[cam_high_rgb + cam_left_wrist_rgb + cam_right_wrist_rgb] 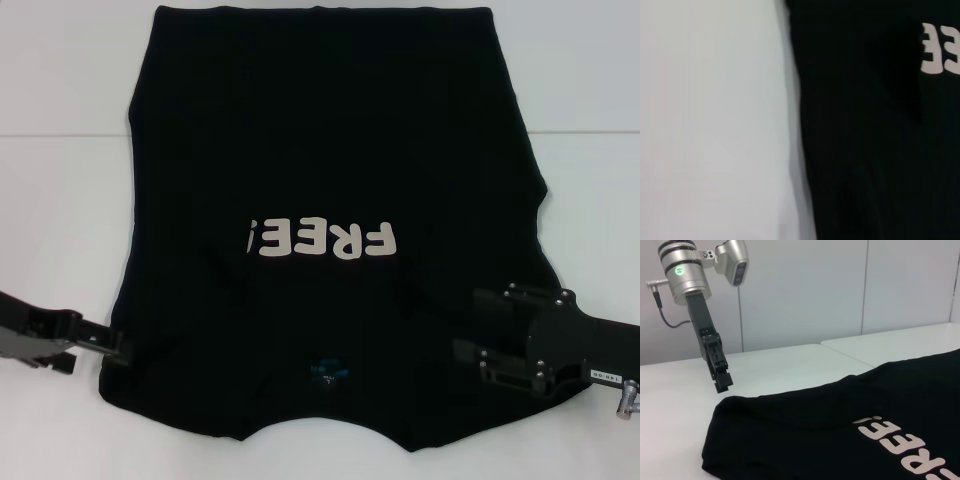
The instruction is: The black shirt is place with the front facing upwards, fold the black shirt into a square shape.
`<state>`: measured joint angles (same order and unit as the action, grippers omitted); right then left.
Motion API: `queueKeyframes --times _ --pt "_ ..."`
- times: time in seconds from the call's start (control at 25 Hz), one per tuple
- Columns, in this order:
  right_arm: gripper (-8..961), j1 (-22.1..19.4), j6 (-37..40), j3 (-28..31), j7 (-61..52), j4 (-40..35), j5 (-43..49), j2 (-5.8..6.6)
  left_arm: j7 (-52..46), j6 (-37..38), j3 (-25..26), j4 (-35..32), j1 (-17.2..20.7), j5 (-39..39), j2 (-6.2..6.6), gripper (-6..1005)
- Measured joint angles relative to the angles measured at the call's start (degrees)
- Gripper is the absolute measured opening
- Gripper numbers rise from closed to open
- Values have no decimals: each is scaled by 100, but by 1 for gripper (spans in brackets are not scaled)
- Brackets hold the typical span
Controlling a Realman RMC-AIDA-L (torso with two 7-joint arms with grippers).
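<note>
Item: black shirt (330,160). Large, short-sleeved; lies flat and face up on the white table (60,200), neck end nearest the robot, hem at the far edge. Both sleeves appear already turned in, giving a roughly oblong outline.

Nearest: curved neckline at the near edge, small blue label (327,372) just inside it.

Next out, left: left gripper (118,347) at the shirt's near-left edge, tip touching or just beside the cloth. Its fingers (723,381) are wide open just above the table, holding nothing.

Next out, right: right gripper (480,325) over the near-right part of the shirt, its two fingers spread wide and holding nothing.

Middle: cream lettering "FREE!" (322,239) across the chest, reading upside down from the robot.

Far: hem, straight, well beyond the seam between two table tops.

Handling, as judged: light, limp, non-slip knit; sags and creases if lifted at one point. Best taken by pinching the two near corners together, one per gripper, and carrying them toward the hem.
</note>
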<state>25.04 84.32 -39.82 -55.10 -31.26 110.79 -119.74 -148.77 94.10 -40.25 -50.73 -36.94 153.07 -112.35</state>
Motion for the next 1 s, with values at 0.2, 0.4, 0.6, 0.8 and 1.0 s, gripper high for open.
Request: queueKeyframes --times 0.2,0.4,0.6,0.8,1.0 --pt "686 -18 53 70 -10 6 -11 -3 -2 -162 -145 -111 -22 68 -120 920" --pt "684 -24 104 117 -33 8 -14 -5 -19 -289 -325 -107 -24 152 -202 920" --pt "682 -26 139 117 -48 18 -14 -5 -18 -405 -418 -111 -8 157 -229 919" --pt "679 -26 143 115 -50 27 -15 -5 -20 -438 -617 -132 -2 173 -318 919" --pt "677 -26 146 115 -55 27 -15 -5 -70 -438 -625 -261 -24 282 -406 914"
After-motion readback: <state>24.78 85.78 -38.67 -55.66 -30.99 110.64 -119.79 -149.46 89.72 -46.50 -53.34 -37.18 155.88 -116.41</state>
